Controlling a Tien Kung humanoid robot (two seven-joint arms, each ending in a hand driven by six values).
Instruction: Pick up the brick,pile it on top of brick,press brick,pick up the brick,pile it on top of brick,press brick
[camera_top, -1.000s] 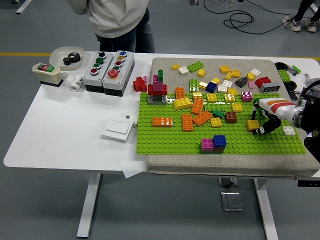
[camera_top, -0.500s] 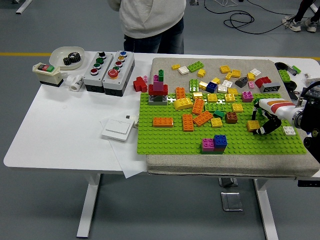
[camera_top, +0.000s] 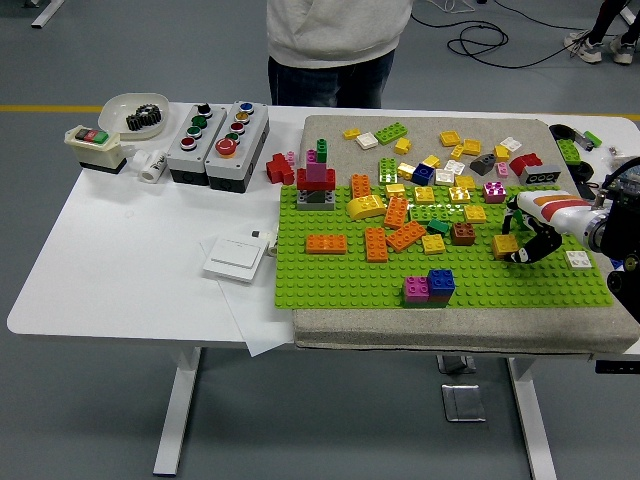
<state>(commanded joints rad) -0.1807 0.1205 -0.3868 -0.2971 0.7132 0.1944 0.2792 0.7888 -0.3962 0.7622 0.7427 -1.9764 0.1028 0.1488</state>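
Note:
My right hand (camera_top: 520, 250) comes in from the right edge, low over the right part of the green baseplate (camera_top: 340, 280). Its black fingers (camera_top: 533, 243) are curled on a small yellow brick (camera_top: 503, 243), held just above the plate. A magenta brick (camera_top: 415, 290) and a blue brick (camera_top: 440, 282) stand side by side on a low stack near the plate's front edge. A tall stack of red, magenta and green bricks (camera_top: 316, 182) stands at the plate's back left. The left arm is out of view.
Several loose bricks (camera_top: 400, 215) cover the middle and back of the plate. Two grey button boxes (camera_top: 218, 130), a white bowl holding a gear (camera_top: 135, 108) and a white switch plate (camera_top: 236, 257) lie on the table's left. A person (camera_top: 340, 40) stands at the far side.
My right hand has lifted slightly up and back with the yellow brick. The person at the far side has walked to the right.

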